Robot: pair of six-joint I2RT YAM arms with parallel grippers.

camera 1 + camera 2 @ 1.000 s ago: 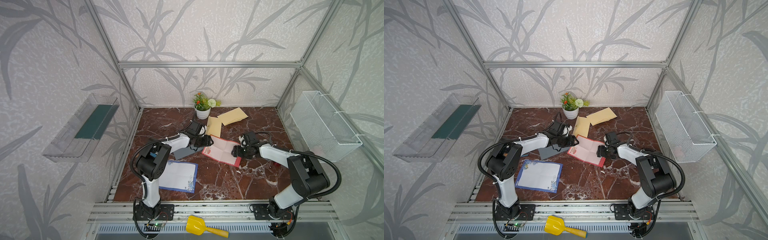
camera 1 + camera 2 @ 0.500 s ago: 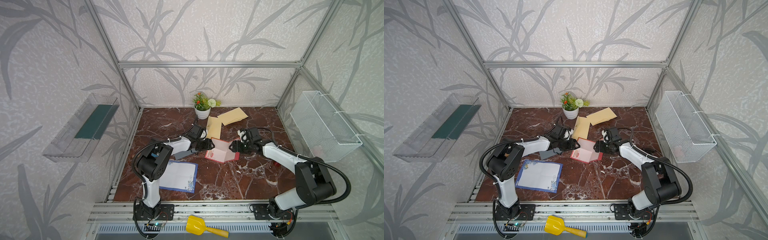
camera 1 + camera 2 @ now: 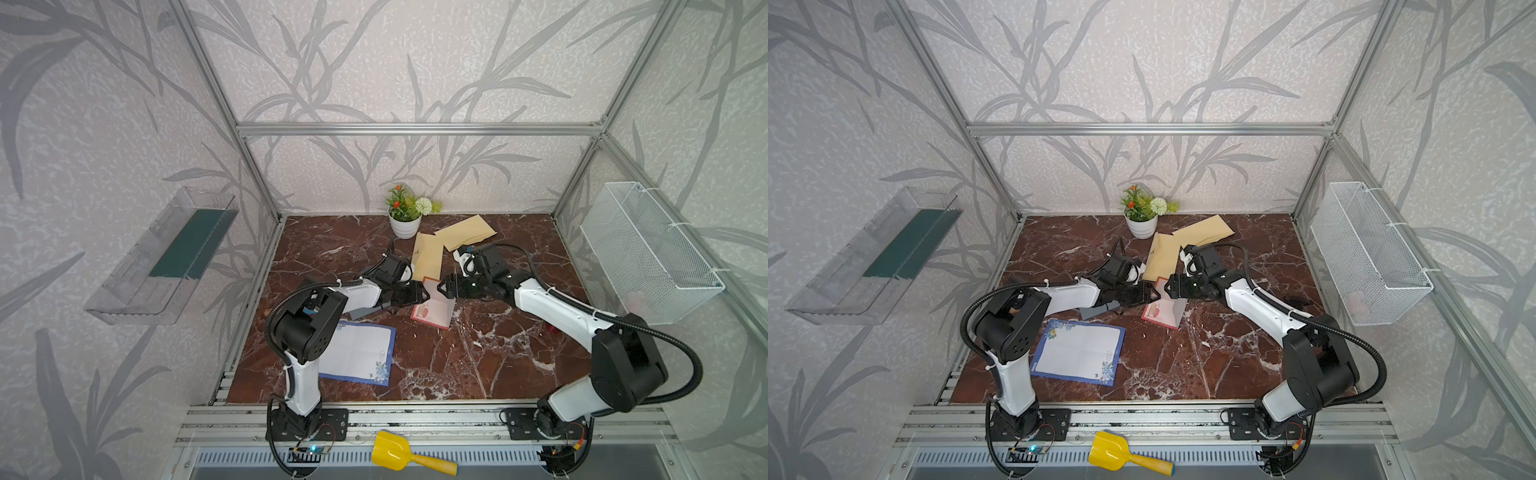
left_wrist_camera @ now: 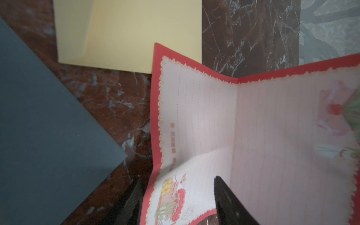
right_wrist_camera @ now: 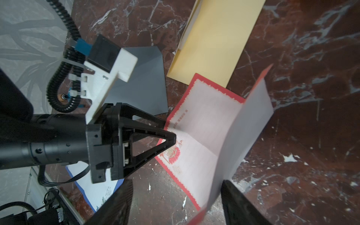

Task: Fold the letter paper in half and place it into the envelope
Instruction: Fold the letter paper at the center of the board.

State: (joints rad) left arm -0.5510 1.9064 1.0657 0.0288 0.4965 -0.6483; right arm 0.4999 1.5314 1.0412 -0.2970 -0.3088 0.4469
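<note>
The left gripper (image 3: 426, 293) sits near the centre in both top views. Its fingers (image 4: 229, 202) are spread with a clear gap, and the flower-printed corner of the letter paper (image 4: 272, 126) runs between them without being clamped. Facing it from the right of the frame, almost tip to tip, the right gripper (image 3: 443, 286) is also spread. In its wrist view the raised half of the paper stands between its fingers (image 5: 239, 204), close against one of them; I cannot tell whether it touches. The red-bordered paper is bent along its middle crease into an open V, with one half flat on the marble surface (image 3: 478, 345) and the other lifted. Just above it in the frame lies a tan envelope (image 3: 428, 255), and the paper's far corner meets its lower edge. A second tan envelope (image 3: 467, 232) touches that one further up and to the right. A grey sheet (image 3: 365, 311) lies partly under the left arm, left of the paper, and a blue-bordered sheet (image 3: 357, 353) lies flat at lower left. A potted plant (image 3: 402, 216) stands by the back wall, a wire basket (image 3: 648, 253) hangs at the right edge, and a yellow scoop (image 3: 395, 455) lies on the rail at the bottom.
</note>
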